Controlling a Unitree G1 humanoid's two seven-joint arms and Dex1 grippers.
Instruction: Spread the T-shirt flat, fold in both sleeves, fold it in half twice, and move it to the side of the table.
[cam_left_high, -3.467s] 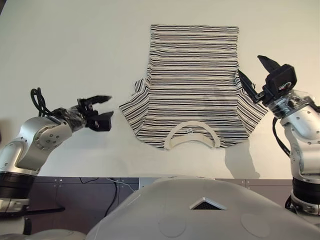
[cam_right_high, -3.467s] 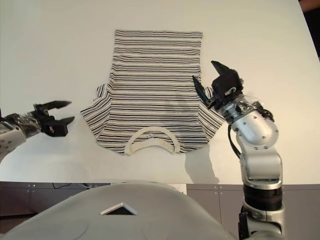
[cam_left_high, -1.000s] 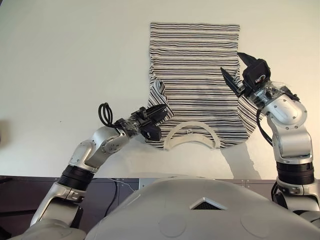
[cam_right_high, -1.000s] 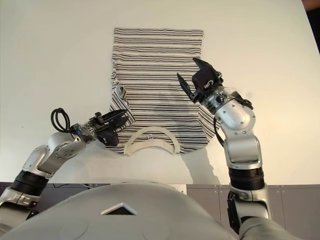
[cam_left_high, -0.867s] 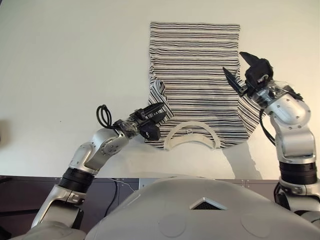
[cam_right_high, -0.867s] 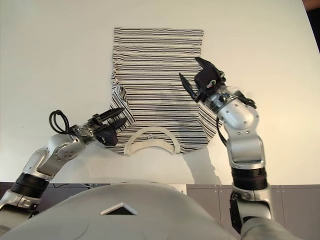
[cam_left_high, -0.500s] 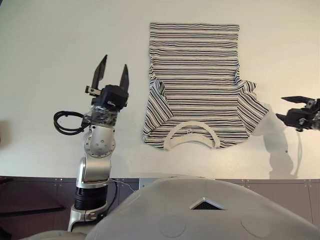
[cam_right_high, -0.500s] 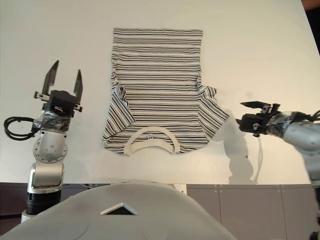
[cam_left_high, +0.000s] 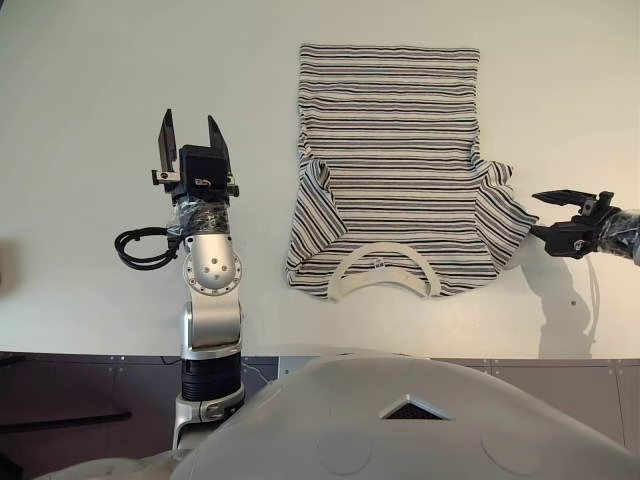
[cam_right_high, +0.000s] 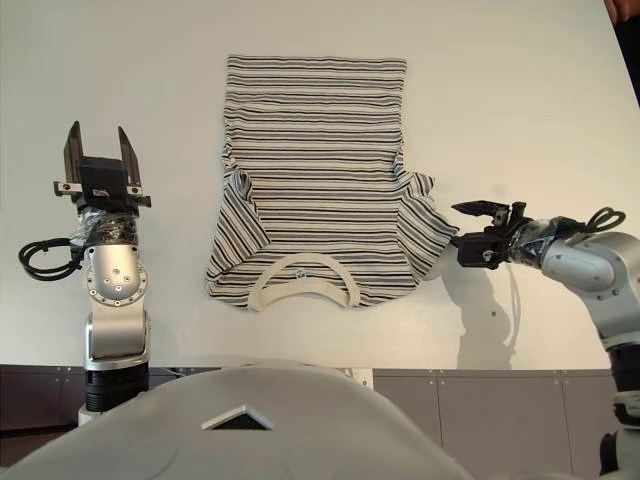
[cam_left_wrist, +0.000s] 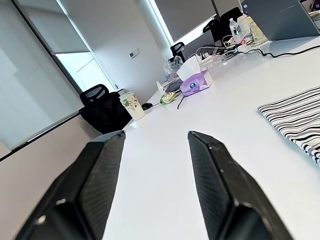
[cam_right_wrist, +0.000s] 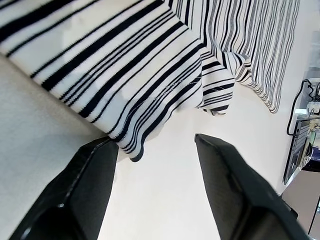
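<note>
Desk (cam_left_high: 90, 70): white, carrying the shirt flat at its middle.
Left end effector (cam_left_high: 188, 125): well to the left of the shirt, pointing toward the far side of the desk; both fingers spread wide, nothing between them.
T-shirt (cam_left_high: 390, 140): black-and-white striped, lying flat with the collar (cam_left_high: 385, 272) nearest the robot and the hem at the far end; the left sleeve (cam_left_high: 315, 205) is folded in over the body, the right sleeve (cam_left_high: 505, 205) sticks out to the side, a little rumpled.
Right end effector (cam_left_high: 540, 213): low over the desk just beside the right sleeve's edge, fingers parted and gripping nothing; whether a fingertip touches the cloth, I cannot tell.
</note>
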